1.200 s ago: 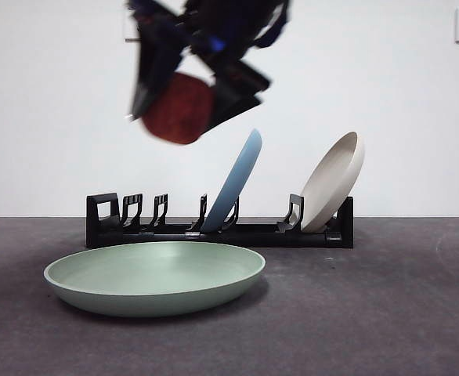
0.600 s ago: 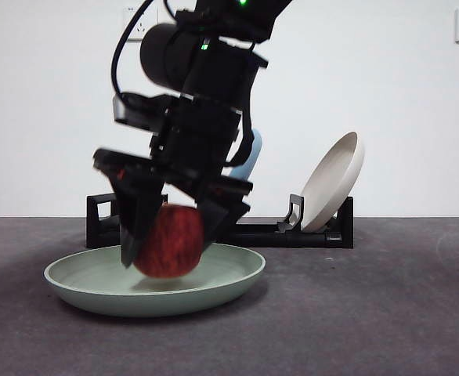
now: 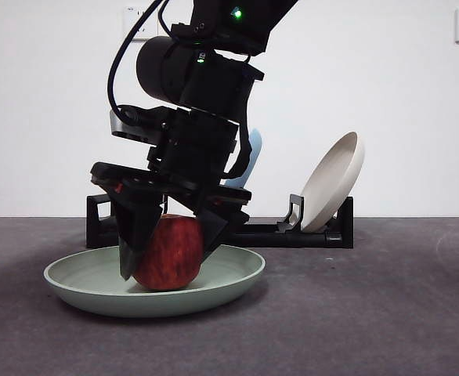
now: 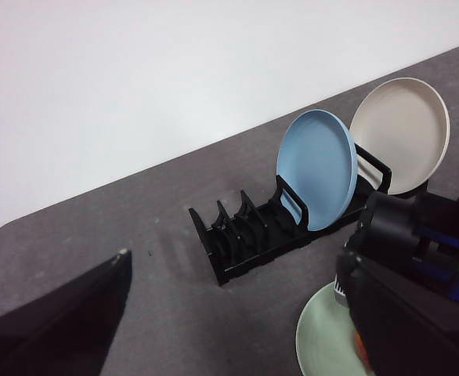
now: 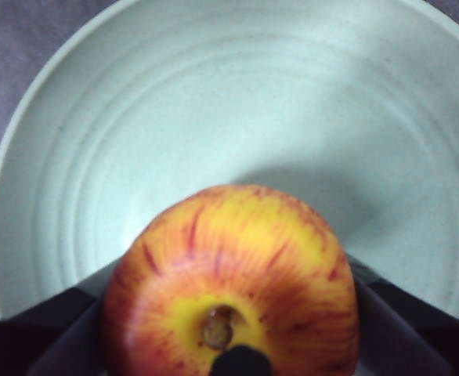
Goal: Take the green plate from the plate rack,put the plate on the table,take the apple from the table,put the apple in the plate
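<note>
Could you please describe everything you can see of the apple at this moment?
The apple is large and red with darker streaks and a yellow patch around its stem hollow, which faces up. It looks smooth and whole. It stands upright inside the green plate, apparently resting on the floor of it. The right end effector grips it, one black jaw on each flank.

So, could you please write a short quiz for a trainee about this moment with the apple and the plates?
1. True or false: the apple sits inside the green plate.
2. Which gripper is closed on the apple? A) left B) right
3. Fill in: the plate rack holds a light blue plate and a ____ plate.

Key: 1 true. 2 B, the right gripper; the right wrist view shows the apple between its jaws. 3 cream.
</note>
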Robot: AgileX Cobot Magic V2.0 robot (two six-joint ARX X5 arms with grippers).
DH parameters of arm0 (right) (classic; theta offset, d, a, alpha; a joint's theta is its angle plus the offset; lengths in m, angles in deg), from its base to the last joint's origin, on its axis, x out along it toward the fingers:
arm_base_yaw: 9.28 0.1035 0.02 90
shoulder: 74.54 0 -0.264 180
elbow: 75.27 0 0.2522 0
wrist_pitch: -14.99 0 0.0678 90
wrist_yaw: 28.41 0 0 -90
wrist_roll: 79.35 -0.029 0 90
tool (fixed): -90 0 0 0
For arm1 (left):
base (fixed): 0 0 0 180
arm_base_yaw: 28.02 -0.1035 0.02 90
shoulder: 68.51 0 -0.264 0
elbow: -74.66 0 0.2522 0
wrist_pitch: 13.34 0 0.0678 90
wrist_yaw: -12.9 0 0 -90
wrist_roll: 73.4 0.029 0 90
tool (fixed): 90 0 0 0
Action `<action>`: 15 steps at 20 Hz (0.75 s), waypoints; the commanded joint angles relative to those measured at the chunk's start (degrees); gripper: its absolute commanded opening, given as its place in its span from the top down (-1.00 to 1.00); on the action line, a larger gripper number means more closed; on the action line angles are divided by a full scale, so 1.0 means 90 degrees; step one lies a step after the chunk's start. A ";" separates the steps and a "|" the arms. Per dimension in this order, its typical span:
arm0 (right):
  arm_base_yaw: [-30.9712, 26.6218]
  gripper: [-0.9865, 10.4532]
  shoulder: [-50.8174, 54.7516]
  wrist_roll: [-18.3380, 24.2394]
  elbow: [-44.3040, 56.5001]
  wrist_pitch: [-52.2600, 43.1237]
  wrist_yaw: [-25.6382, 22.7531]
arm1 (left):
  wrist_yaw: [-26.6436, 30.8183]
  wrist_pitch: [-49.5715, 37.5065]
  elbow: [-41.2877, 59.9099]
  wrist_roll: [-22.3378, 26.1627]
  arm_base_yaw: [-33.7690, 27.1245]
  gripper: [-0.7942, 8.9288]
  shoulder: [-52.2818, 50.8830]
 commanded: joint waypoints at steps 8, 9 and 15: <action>0.0032 -0.23 0.0032 -0.0015 -0.0019 0.0002 -0.0029 | 0.0019 -0.0024 0.0039 -0.0083 -0.0015 -0.06 -0.0015; 0.0029 -0.22 0.0124 -0.0015 -0.0022 0.0005 -0.0027 | 0.0019 -0.0027 0.0039 -0.0083 -0.0015 -0.06 0.0005; -0.0032 -0.22 0.0911 -0.0005 -0.0024 0.0061 -0.0066 | 0.0015 -0.0078 0.0039 -0.0078 -0.0015 -0.06 0.0248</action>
